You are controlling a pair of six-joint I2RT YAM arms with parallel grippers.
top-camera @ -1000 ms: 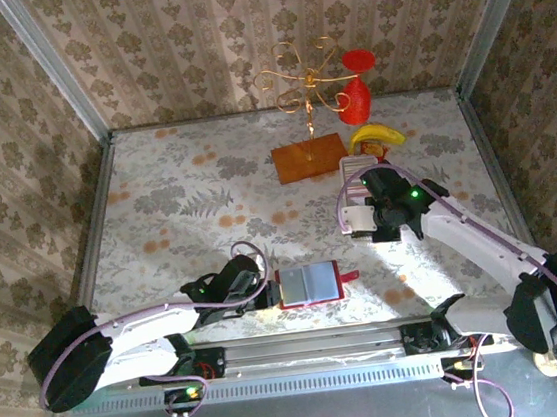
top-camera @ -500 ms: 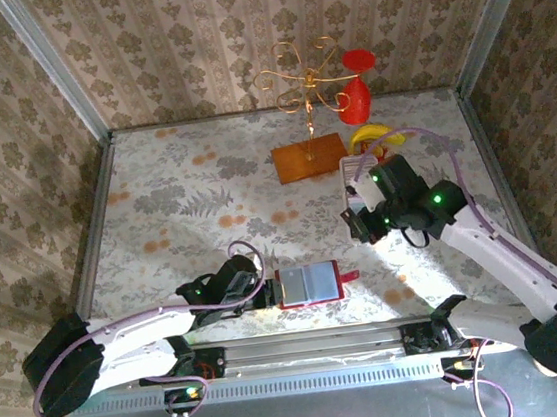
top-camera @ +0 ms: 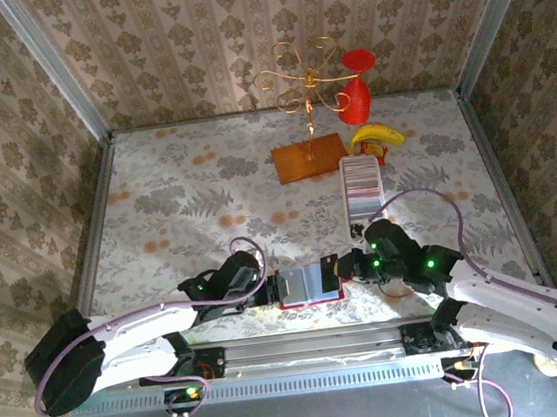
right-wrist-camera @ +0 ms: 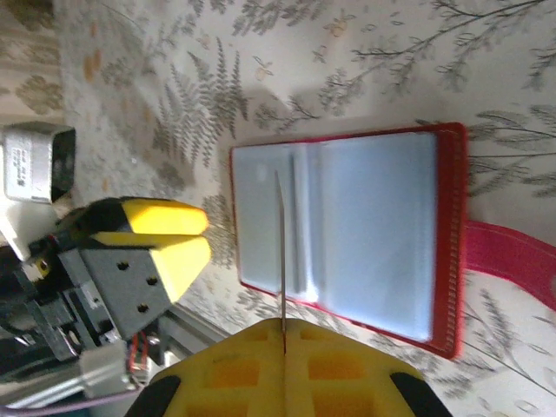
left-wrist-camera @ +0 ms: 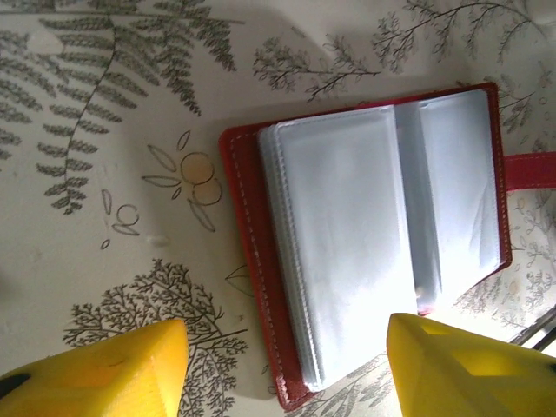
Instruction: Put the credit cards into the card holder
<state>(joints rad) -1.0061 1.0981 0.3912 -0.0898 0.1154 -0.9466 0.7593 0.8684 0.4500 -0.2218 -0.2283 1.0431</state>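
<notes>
The red card holder [top-camera: 310, 283] lies open near the table's front edge, its grey-blue pockets [left-wrist-camera: 365, 243] facing up and its snap tab [right-wrist-camera: 508, 256] pointing right. My left gripper [top-camera: 263, 287] is open at the holder's left edge, and its yellow fingertips [left-wrist-camera: 104, 369] straddle one corner of the holder [left-wrist-camera: 252, 261]. My right gripper [right-wrist-camera: 282, 334] is shut on one credit card [right-wrist-camera: 280, 252]. That card is seen edge-on, standing over the holder's pockets [right-wrist-camera: 365, 230]. The other credit cards [top-camera: 361, 183] stand in a row in a long white tray.
An orange-brown stand base [top-camera: 310, 157] with a gold wire tree sits at the back. A banana [top-camera: 376, 137] and a red cup [top-camera: 356, 94] lie behind the card tray. The left gripper's yellow fingers [right-wrist-camera: 152, 217] sit across the holder from the held card. A metal rail [top-camera: 314, 343] runs along the front.
My right arm has swung from the card tray down to the holder's right side, carrying one card. The left arm has barely moved.
</notes>
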